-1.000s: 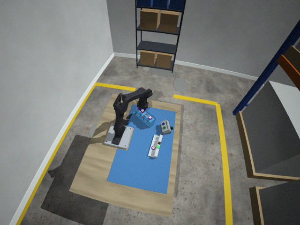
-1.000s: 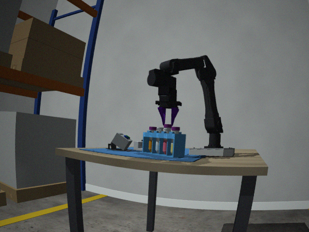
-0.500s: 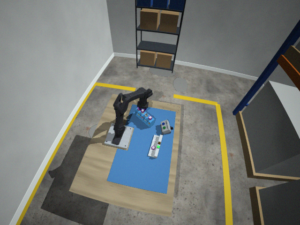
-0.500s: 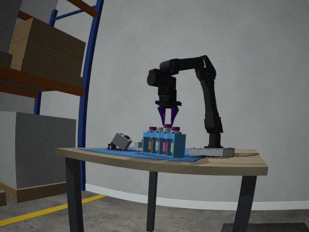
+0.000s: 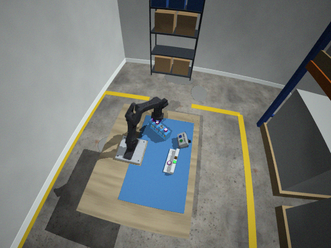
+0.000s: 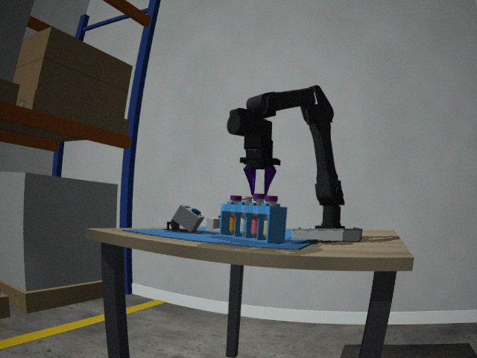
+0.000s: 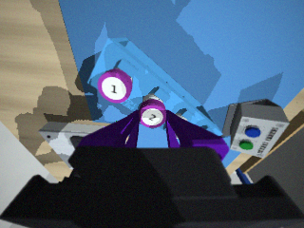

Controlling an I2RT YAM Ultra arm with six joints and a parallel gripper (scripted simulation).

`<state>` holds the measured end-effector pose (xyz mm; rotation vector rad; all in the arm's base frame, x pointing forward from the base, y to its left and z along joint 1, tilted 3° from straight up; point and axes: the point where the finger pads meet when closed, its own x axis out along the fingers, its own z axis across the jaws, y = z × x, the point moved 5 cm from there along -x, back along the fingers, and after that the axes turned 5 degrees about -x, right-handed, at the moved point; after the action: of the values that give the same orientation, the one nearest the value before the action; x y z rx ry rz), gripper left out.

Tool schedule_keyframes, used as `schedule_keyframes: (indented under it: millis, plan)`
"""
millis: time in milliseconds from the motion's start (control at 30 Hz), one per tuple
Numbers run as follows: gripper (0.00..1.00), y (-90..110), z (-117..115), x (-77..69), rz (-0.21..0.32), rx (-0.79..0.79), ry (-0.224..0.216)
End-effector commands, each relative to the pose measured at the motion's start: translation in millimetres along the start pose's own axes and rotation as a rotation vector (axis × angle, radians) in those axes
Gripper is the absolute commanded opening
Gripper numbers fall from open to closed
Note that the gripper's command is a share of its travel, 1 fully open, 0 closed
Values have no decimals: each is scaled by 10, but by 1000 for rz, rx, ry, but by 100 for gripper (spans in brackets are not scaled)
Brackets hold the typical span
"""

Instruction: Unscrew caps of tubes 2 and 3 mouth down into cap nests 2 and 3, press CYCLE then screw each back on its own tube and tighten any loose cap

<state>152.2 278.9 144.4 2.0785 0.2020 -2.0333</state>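
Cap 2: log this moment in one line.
phase: recapping | gripper: shut on cap 2, at tube 2 | cap 1: on its tube | green lamp: lit | a cap in tray | keys: untouched

Directional light — hard shadows on floor [image 5: 80, 213], edges bowed.
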Motion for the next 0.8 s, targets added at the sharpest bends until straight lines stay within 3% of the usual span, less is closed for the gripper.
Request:
schedule_keyframes:
  millis: [0,433,467,767]
  plan:
    - [0,-24,-21,-19,-17,1,14]
    - [0,-23,-24,3,-17,1,14]
    - [49,-23,-24,3,-17,1,14]
    - [49,-24,-24,2,-17,1,14]
